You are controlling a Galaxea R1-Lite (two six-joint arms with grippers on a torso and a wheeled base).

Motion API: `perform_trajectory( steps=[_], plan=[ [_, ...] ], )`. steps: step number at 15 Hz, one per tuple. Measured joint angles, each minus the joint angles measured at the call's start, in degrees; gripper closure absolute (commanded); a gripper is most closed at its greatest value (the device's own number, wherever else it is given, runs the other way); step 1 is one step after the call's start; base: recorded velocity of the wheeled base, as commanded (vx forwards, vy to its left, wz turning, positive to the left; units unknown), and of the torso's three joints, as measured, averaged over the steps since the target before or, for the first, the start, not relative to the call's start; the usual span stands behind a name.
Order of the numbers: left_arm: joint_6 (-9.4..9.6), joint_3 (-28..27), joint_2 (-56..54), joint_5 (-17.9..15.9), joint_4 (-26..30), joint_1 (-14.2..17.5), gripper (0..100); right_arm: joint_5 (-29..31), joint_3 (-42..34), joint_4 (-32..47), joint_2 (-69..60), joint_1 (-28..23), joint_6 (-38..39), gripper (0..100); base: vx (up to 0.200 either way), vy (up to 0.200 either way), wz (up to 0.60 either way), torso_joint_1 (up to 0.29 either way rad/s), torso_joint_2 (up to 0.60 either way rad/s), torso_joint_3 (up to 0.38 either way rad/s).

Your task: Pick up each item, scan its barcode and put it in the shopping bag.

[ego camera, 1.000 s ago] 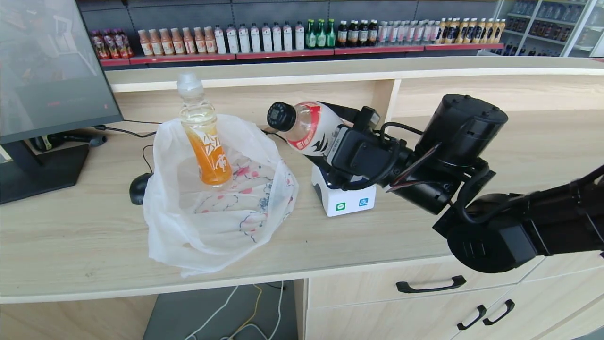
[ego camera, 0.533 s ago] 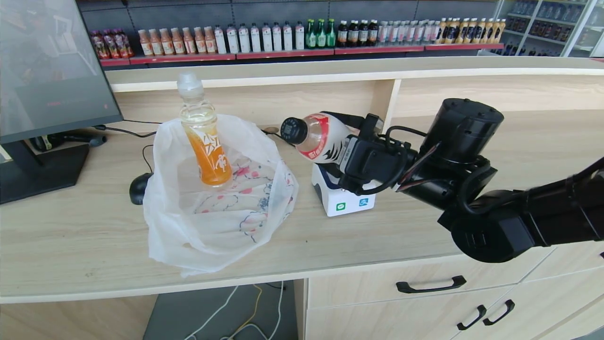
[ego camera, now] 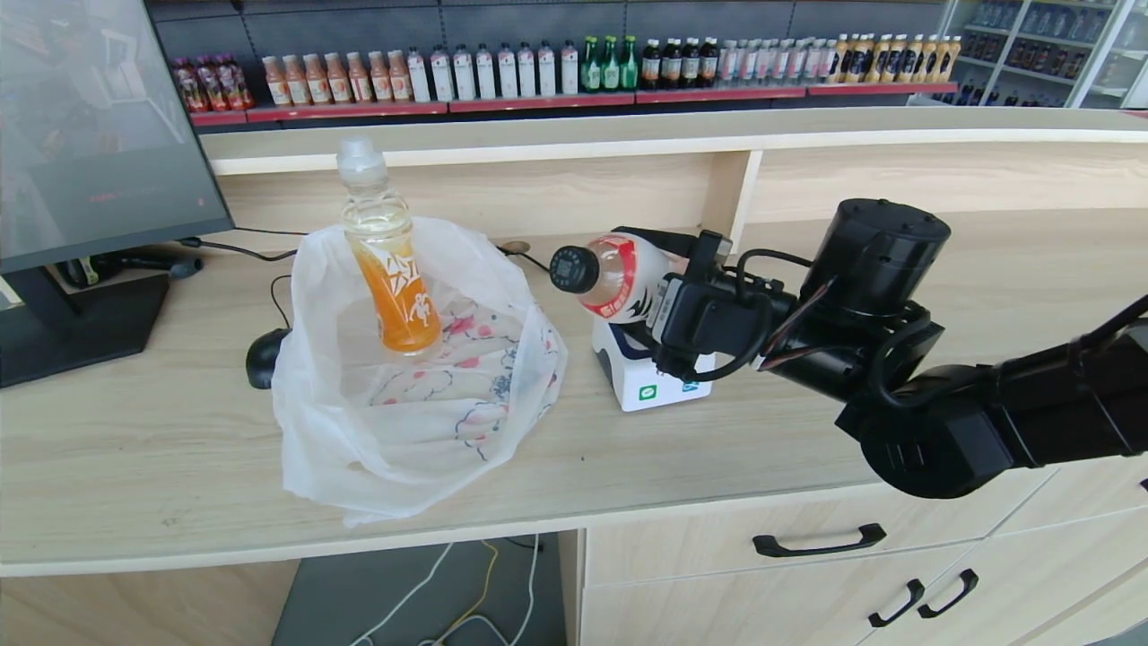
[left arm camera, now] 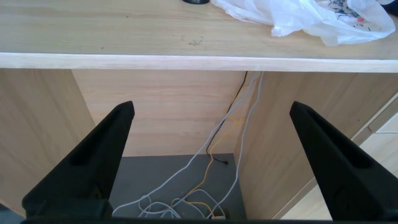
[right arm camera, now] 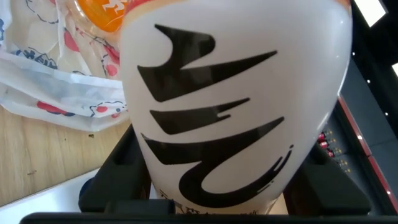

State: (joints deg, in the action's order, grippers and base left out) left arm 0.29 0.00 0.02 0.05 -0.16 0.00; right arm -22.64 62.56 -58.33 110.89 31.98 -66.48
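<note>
My right gripper [ego camera: 659, 283] is shut on a white bottle [ego camera: 614, 274] with a black cap and red-and-black label, held on its side just above the white scanner box [ego camera: 650, 372]. In the right wrist view the white bottle [right arm camera: 236, 106] sits between the dark fingers [right arm camera: 115, 177]. A white plastic shopping bag [ego camera: 408, 377] lies open on the counter with an orange drink bottle [ego camera: 390, 260] standing upright inside. My left gripper [left arm camera: 214, 162] hangs open below the counter edge, with nothing between its fingers.
A monitor [ego camera: 90, 135] on its stand fills the left of the counter [ego camera: 134, 449], a black mouse [ego camera: 265, 357] beside the bag. A raised ledge [ego camera: 628, 135] runs behind. Drawers with black handles [ego camera: 818, 543] sit below right. Cables [left arm camera: 217, 149] hang under the counter.
My right gripper has carried the white bottle down and to the right, bringing it lower over the scanner box. The bag and orange bottle have not moved.
</note>
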Motion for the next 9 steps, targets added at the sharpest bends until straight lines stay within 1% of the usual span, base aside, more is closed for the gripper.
perform_trajectory(
  steps=[9],
  plan=[
    [0.00,0.00,0.00,0.00,0.02,0.00,0,-0.05,-0.90,-0.12,0.05,-0.04,-0.23,100,0.000,0.000,0.00,0.000,0.00,0.000]
  ],
)
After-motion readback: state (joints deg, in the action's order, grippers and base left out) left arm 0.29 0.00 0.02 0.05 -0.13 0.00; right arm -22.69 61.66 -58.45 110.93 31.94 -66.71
